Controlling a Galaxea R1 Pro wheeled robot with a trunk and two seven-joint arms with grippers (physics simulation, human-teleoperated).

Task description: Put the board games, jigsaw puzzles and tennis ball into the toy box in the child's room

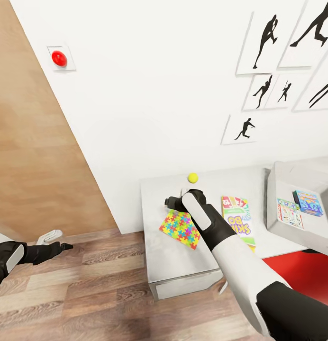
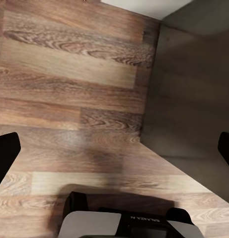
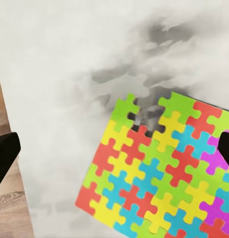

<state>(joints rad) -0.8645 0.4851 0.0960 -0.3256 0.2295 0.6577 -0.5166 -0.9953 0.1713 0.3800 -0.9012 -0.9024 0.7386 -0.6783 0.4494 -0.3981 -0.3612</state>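
Directly under the open right claw (image 3: pixel 114 148) lies a jigsaw puzzle (image 3: pixel 161 171).

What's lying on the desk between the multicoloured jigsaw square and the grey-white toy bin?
The white SKIP-BO board game box lies flat between the multicoloured jigsaw puzzle square and the pale grey-white toy box, seen in the head view.

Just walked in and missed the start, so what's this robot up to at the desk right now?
It is tidying toys into the toy box at the table's far right. The right gripper hovers open above a jigsaw puzzle lying flat near the table's left end, holding nothing. The tennis ball sits near the wall and the SKIP-BO box lies beside the arm. Two colourful printed items are already in the toy box. The left gripper hangs open over the wood floor.
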